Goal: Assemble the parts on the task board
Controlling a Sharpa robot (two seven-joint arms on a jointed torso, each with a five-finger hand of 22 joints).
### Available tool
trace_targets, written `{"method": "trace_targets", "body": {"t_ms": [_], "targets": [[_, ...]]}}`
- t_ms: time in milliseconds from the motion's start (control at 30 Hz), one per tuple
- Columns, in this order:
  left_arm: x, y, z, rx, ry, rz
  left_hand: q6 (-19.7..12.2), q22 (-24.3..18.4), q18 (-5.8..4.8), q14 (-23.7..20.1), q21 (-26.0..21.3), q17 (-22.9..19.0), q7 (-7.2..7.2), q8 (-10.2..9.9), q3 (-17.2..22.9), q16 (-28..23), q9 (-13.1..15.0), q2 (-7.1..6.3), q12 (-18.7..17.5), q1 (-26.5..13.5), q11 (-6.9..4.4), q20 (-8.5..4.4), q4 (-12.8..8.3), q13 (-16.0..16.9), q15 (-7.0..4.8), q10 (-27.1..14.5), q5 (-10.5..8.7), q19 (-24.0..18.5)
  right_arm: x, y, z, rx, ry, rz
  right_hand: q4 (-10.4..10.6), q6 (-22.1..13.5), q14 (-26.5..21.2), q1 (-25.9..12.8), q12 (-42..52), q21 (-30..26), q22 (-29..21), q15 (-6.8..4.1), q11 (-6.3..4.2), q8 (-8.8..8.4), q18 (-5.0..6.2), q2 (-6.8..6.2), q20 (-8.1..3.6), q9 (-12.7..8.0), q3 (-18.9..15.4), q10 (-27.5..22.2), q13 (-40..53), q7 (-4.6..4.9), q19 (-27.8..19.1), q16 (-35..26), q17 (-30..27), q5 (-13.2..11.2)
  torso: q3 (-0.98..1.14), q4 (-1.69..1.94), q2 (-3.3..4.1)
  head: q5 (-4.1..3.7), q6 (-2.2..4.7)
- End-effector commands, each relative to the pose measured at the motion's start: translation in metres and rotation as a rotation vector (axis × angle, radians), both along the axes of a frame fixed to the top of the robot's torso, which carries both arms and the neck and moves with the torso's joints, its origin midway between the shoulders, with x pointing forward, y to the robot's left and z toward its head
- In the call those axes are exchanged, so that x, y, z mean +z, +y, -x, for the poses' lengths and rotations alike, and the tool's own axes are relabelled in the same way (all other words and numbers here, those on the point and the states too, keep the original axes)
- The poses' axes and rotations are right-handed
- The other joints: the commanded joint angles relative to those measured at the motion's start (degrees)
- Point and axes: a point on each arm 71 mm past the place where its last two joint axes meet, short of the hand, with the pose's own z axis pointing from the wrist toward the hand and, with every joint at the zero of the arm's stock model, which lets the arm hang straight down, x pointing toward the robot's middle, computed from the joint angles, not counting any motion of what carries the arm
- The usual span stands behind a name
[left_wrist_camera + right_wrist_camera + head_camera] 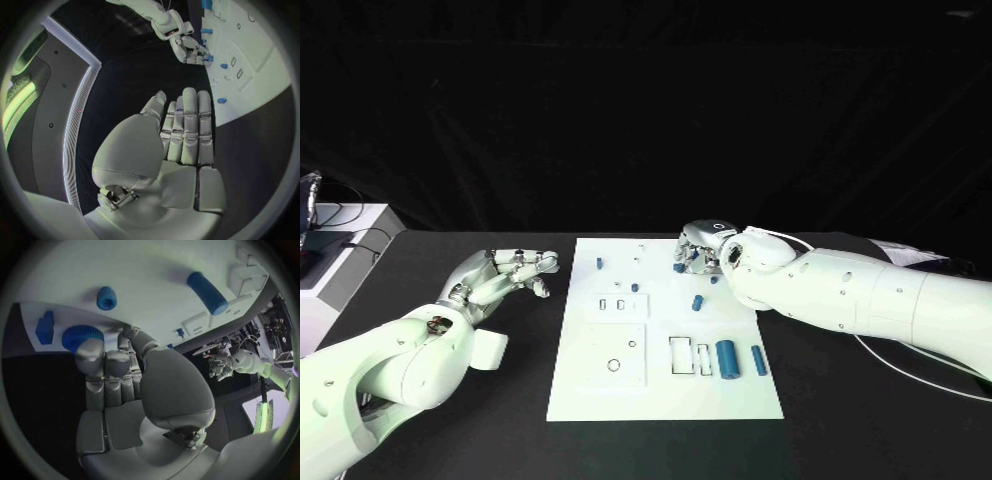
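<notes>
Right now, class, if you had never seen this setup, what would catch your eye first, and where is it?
First, the white task board in the middle of the black table, dotted with small blue parts such as a cylinder near its right edge. Next, the right hand reaching over the board's far end, its fingertips at a round blue part. The left hand hovers off the board's left side, fingers apart.

Black worktop [473,420], matte, no markings. Black curtain backdrop [646,110] behind it, folds barely visible. White side cabinet [343,250] off the worktop edge, outboard of the left robot hand [502,278], with dark cables [343,215] draped on top. White cable [920,372] loops on the worktop beyond the right arm. Lighting dim, greenish strip glow [19,100] in the left wrist view.
</notes>
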Motion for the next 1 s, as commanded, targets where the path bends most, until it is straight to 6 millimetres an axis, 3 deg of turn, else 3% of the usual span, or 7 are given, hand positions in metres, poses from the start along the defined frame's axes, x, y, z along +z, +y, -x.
{"method": "trace_targets", "body": {"t_ms": [33,167,567,667,700,867,1000], "targets": [[0.000,-0.002,0.000,-0.017,0.000,0.009,-0.6,-0.1,0.82,-0.5,0.2,-0.1,0.01,-0.2,0.3,0.1,0.0,0.03,0.1,0.1,0.02,-0.04,0.1,0.1,0.11,-0.4,-0.01,-0.4,0.000,0.002,0.001,0.006,-0.011,0.002,0.4,-1.3,0.0,0.2,0.9,0.1,3.6,-0.42,-1.99,0.04,0.67,-0.70,-0.81,-0.1,-0.3,5.1,1.6,0.88,3.6,-0.2,0.1,-0.3,0.01,-0.05,-0.04,0.07,-0.13],[0.000,-0.002,0.000,-0.017,0.001,0.008,-0.6,-0.1,0.82,-0.5,0.2,-0.1,0.01,-0.2,0.2,0.0,0.0,0.03,0.1,0.1,0.03,-0.03,0.1,0.1,0.13,-0.4,-0.02,-0.4,0.001,0.004,0.002,0.017,-0.022,-0.012,1.9,-1.9,0.1,0.9,5.0,0.2,3.9,-0.51,-2.03,-0.11,0.53,-0.64,-0.85,-0.1,-2.6,3.1,8.6,0.90,3.7,-0.2,0.6,-0.3,0.02,-0.08,-0.01,0.08,-0.11],[0.000,-0.001,0.000,-0.015,0.002,0.007,-0.6,-0.1,0.82,-0.5,0.2,-0.1,0.01,-0.2,0.2,0.0,0.0,0.03,0.1,0.1,0.03,-0.03,0.1,0.1,0.13,-0.4,-0.02,-0.4,0.003,0.001,0.007,0.014,-0.017,-0.038,3.3,-0.7,0.4,0.6,8.9,2.0,4.7,-0.59,-2.26,0.05,0.33,0.06,-0.97,-0.1,-6.0,1.1,15.7,0.77,3.8,0.9,2.3,2.1,-0.02,-0.04,-0.04,0.24,-0.23],[-0.001,-0.001,0.000,-0.014,0.003,0.007,-0.6,-0.2,0.84,-0.4,0.1,-0.3,0.01,-0.2,0.3,-0.1,0.0,-0.01,0.1,0.2,0.03,-0.01,0.0,0.1,0.12,-0.4,-0.03,-0.4,0.004,-0.002,0.008,0.005,-0.014,-0.040,3.6,-0.2,0.3,0.0,13.9,2.7,5.0,-0.75,-2.41,0.19,0.30,-0.12,-1.03,0.0,-7.4,0.2,20.8,0.78,3.8,1.3,2.9,4.4,-0.02,-0.07,-0.04,0.30,-0.22],[-0.001,0.000,0.001,-0.014,0.003,0.006,-0.6,-0.2,0.84,-0.4,0.1,-0.3,0.01,-0.2,0.3,-0.1,0.0,-0.01,0.1,0.2,0.03,-0.01,0.0,0.1,0.12,-0.4,-0.03,-0.4,0.004,-0.002,0.009,0.001,-0.012,-0.042,3.6,0.1,0.5,-0.1,20.3,2.9,5.1,-0.78,-2.37,0.36,0.22,0.18,-1.11,0.0,-8.3,-5.1,29.2,0.76,3.8,1.6,3.3,5.9,-0.02,-0.08,-0.04,0.31,-0.22],[-0.001,0.000,0.001,-0.014,0.004,0.006,-0.6,-0.3,0.84,-0.4,0.1,-0.4,0.00,-0.2,0.4,-0.1,0.0,0.03,0.1,0.3,0.02,-0.02,0.0,0.1,0.11,-0.4,-0.01,-0.4,0.007,-0.003,0.010,-0.013,0.013,-0.054,4.5,-0.2,0.6,-2.7,37.2,7.3,6.4,-0.23,-1.99,0.44,0.00,-0.23,-0.55,0.2,-9.4,-10.4,47.5,0.85,4.0,5.1,8.3,11.6,-0.06,-0.07,-0.04,0.29,-0.31],[-0.001,0.000,0.001,-0.015,0.005,0.006,-0.6,-0.3,0.85,-0.4,0.1,-0.4,0.01,-0.2,0.4,-0.2,0.0,0.05,0.1,0.4,0.01,-0.03,-0.1,0.1,0.11,-0.4,0.00,-0.4,0.009,-0.002,0.011,-0.035,0.046,-0.061,7.1,-0.3,0.8,-6.6,44.7,10.0,7.0,0.19,-1.68,0.45,-0.03,-1.83,-0.18,0.5,-10.1,-9.1,54.7,0.50,4.1,7.0,11.3,14.4,-0.06,-0.01,-0.03,0.25,-0.35]]}}
